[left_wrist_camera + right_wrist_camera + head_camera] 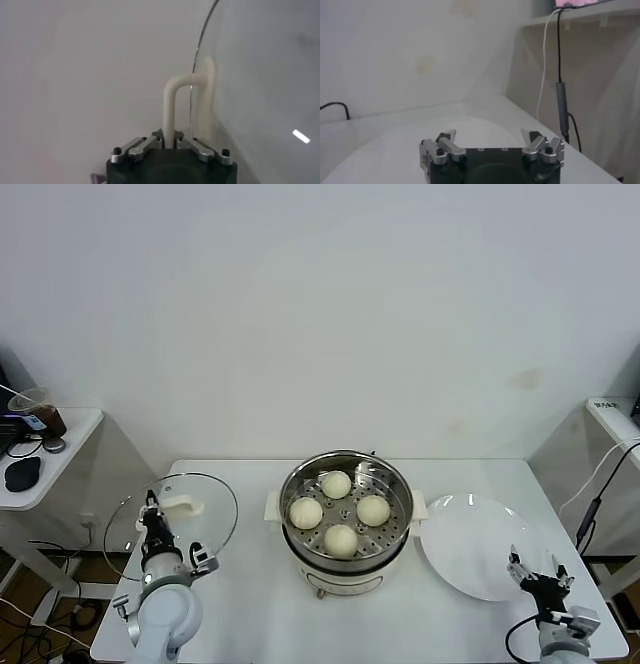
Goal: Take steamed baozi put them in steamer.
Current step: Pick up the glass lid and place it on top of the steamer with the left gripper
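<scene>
Four steamed baozi (340,511) sit inside the steamer (398,527).

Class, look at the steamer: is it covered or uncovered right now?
Uncovered. The steamer stands open with four baozi showing inside; the glass lid is off to its left, its handle gripped by the left tool.

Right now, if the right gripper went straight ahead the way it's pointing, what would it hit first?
The right gripper, open, hovers over the near edge of the white plate. Straight ahead the way looks free across the table until the back wall, though its height above the plate is hard to judge.
</scene>
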You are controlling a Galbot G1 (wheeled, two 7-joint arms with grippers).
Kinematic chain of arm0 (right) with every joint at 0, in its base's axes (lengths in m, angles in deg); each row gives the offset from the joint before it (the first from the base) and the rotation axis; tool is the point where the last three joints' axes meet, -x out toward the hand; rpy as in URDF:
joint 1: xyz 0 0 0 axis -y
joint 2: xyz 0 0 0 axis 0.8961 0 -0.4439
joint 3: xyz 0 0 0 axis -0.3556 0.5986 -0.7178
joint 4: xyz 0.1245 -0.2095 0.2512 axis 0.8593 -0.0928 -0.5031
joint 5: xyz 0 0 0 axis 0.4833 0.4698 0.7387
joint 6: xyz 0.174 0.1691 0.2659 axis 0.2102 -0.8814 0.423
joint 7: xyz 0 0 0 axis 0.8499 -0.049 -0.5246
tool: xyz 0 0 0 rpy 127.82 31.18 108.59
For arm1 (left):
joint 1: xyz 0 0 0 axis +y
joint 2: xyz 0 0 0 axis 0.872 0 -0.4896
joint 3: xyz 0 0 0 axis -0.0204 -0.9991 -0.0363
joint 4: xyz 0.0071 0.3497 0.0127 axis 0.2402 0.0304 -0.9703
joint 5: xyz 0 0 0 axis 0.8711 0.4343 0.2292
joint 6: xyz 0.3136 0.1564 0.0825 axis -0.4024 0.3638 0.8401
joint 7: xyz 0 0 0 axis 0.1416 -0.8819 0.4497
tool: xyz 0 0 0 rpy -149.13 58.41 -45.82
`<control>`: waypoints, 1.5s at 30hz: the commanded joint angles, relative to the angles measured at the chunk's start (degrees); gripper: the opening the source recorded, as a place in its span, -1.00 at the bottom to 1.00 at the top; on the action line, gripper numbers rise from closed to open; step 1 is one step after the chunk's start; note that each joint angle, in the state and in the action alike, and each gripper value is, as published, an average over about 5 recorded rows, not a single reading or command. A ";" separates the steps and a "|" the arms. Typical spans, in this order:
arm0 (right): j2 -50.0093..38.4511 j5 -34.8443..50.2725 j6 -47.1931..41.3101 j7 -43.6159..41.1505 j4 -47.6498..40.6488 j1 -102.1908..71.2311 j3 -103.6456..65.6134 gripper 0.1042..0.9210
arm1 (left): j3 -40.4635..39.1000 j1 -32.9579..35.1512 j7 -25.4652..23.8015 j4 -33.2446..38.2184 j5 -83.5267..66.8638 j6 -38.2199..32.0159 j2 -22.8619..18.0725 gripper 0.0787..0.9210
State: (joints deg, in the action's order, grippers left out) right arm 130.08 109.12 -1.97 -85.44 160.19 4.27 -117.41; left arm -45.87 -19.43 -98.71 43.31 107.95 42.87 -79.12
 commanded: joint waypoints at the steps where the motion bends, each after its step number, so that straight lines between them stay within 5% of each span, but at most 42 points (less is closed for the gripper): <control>1: -0.84 0.09 -1.04 0.17 1.91 -0.89 -0.28 0.76 | -1.21 0.00 -9.83 10.54 8.35 5.75 -2.37 -0.77; 9: -0.39 -0.74 -1.67 0.39 2.96 -1.38 -0.42 0.76 | -11.26 -0.68 -12.35 15.08 12.37 5.75 -6.60 -0.77; 24: -0.51 -1.55 -1.90 0.18 3.98 -2.42 -1.15 0.76 | -31.11 -7.63 -14.39 9.20 9.75 5.82 -12.99 -0.77; 45: 0.99 -3.34 -1.93 0.19 3.36 -2.02 -1.25 0.76 | -37.30 -18.47 -6.15 -5.74 6.35 5.84 -15.15 -0.77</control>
State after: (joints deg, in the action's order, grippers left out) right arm 130.78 106.16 -3.95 -85.21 163.79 2.08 -118.76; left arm -79.69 -33.62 -109.00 45.53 113.16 48.64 -93.39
